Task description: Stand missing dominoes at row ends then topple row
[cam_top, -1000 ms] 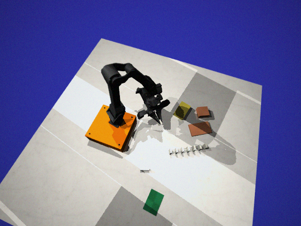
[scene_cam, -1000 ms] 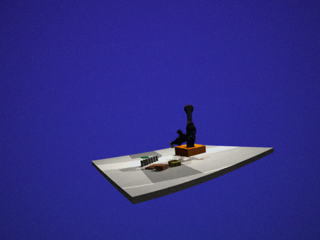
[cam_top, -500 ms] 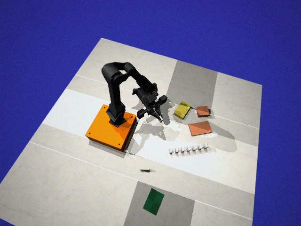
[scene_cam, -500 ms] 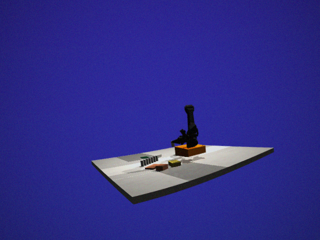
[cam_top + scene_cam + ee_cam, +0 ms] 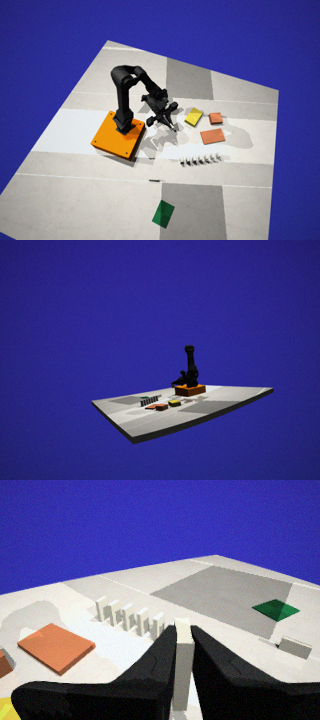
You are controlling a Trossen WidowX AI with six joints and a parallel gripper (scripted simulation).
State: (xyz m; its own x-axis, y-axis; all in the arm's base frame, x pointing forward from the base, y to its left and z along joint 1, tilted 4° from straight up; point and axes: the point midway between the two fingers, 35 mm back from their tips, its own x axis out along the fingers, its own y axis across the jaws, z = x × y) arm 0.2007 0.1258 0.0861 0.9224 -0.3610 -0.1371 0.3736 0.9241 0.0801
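My gripper is shut on a pale domino, held roughly upright between the fingertips. It is off the table, between the orange base and the row, on the base side of the row's near end. A row of several standing white dominoes runs away from the base. In the wrist view the fingers and held domino may hide its near end. Another loose domino lies on its long edge, apart from the row, towards the green patch.
A yellow block, a small orange-red block and a flat orange-red slab lie on one side of the row. A flat green patch lies on the other side. The arm stands on an orange base.
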